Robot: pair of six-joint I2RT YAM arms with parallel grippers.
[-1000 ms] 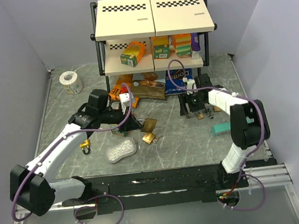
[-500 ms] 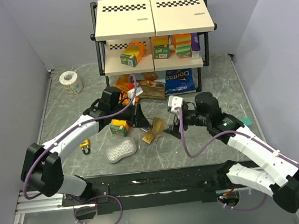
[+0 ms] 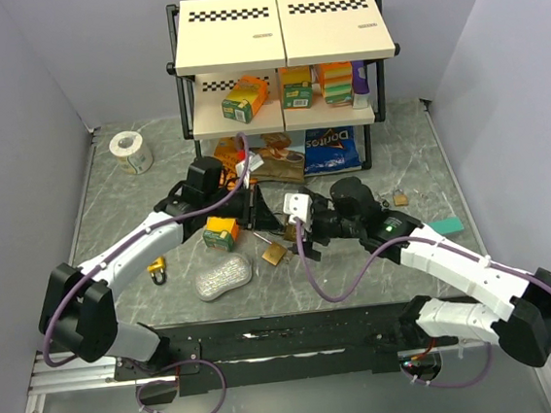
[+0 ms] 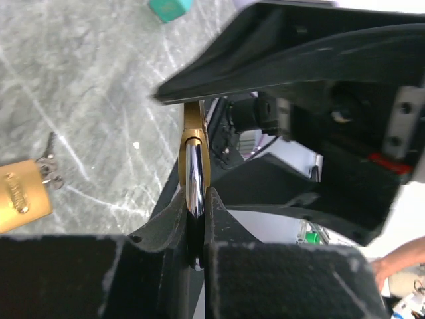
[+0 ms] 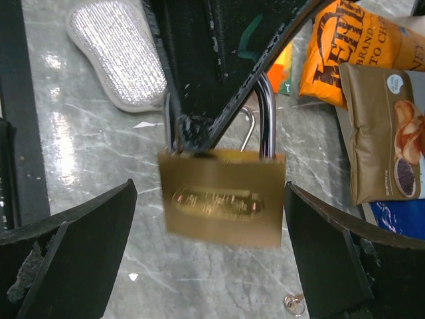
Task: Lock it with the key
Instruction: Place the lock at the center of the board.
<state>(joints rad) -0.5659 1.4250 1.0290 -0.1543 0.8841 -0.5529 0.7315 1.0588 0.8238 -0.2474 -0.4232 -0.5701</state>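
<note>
Grey marbled tabletop (image 3: 411, 145) between lilac walls (image 3: 11, 95), padlock (image 5: 222, 199) gripped over it

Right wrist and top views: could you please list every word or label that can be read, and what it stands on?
"BRAND", "TO CH" (cut off): orange chip bag, right wrist view.
"Doritos": blue chip bag, top view.
Too blurred: engraving on the padlock body.
Too small: label on the brown bag; print on the shelf boxes.
</note>
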